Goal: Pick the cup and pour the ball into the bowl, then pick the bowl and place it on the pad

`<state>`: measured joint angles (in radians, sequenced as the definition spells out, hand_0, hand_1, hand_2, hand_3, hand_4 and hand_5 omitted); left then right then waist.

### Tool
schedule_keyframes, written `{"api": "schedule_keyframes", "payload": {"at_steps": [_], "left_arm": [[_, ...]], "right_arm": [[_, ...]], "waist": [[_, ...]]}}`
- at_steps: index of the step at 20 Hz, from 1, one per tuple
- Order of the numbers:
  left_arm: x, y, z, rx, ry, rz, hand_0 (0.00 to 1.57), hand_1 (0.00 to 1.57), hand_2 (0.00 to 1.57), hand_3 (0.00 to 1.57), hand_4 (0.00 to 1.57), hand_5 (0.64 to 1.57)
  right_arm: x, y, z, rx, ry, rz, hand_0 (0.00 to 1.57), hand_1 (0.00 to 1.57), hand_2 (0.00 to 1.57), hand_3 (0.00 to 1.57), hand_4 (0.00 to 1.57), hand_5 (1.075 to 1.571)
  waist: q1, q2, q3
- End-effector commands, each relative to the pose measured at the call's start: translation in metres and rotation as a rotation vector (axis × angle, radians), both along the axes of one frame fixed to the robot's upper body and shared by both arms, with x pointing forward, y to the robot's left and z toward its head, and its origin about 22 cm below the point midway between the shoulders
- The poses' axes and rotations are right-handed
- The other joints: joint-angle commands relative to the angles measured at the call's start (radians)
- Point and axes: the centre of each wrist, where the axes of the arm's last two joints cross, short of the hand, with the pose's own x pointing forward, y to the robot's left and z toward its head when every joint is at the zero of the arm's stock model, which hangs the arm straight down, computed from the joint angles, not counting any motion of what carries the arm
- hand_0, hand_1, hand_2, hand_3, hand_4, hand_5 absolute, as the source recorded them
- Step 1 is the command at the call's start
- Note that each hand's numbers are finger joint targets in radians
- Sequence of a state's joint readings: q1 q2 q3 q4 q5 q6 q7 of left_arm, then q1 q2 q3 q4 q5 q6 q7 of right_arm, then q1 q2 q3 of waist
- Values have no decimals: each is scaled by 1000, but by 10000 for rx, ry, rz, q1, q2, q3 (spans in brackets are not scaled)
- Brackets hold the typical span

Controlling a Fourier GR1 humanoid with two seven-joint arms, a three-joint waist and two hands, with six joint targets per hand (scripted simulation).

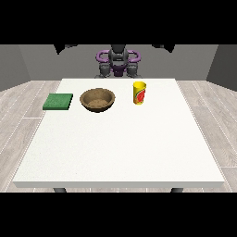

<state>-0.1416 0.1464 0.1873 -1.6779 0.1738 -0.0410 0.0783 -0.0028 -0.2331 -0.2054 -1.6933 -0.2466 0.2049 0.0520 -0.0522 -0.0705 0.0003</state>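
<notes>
Cup (140, 93) upright, beside bowl (97, 100)

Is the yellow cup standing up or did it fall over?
Standing up. The yellow cup sits upright on the table, its open rim facing up, right of the bowl.

Robot torso (118, 62): upright, at view's top centre. Arms: drawn in close beside the torso. Hands: not discernible.

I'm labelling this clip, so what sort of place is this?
Probably a bare test room set up for tabletop handling: a large white table on a wood-plank floor with grey walls, holding only a brown bowl, a yellow cup and a green pad.
</notes>
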Motion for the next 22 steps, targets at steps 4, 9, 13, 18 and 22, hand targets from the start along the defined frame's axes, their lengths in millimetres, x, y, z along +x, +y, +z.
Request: {"api": "schedule_keyframes", "payload": {"at_steps": [4, 9, 13, 18, 22], "left_arm": [[24, -4, -10, 61, -1087, 63, 0, 0, 0, 0, 0, 1528], [25, -18, -51, 332, -1575, 351, 0, 0, 0, 0, 0, 1525], [35, -32, -83, 323, -1498, 524, 0, 0, 0, 0, 0, 1518], [42, -43, -111, 281, -2059, 1099, 0, 0, 0, 0, 0, 1523], [58, -41, -108, 516, -2388, 707, 0, 0, 0, 0, 0, 1517]], "right_arm": [[18, 18, -3, 164, -887, 273, 0, 0, 0, 0, 0, 1570], [16, 4, -15, 90, -1317, 538, 0, 0, 0, 0, 0, 1571], [27, 18, 5, 73, -1441, 443, 0, 0, 0, 0, 0, 1571], [26, 9, 3, -238, -2111, 1142, 0, 0, 0, 0, 0, 1570], [31, -14, -20, -62, -2237, 806, 0, 0, 0, 0, 0, 1570]], "waist": [[-40, 1228, -5], [-335, 1922, -4], [-588, 2017, -8], [-1081, 2888, -11], [-729, 3184, -4]]}}
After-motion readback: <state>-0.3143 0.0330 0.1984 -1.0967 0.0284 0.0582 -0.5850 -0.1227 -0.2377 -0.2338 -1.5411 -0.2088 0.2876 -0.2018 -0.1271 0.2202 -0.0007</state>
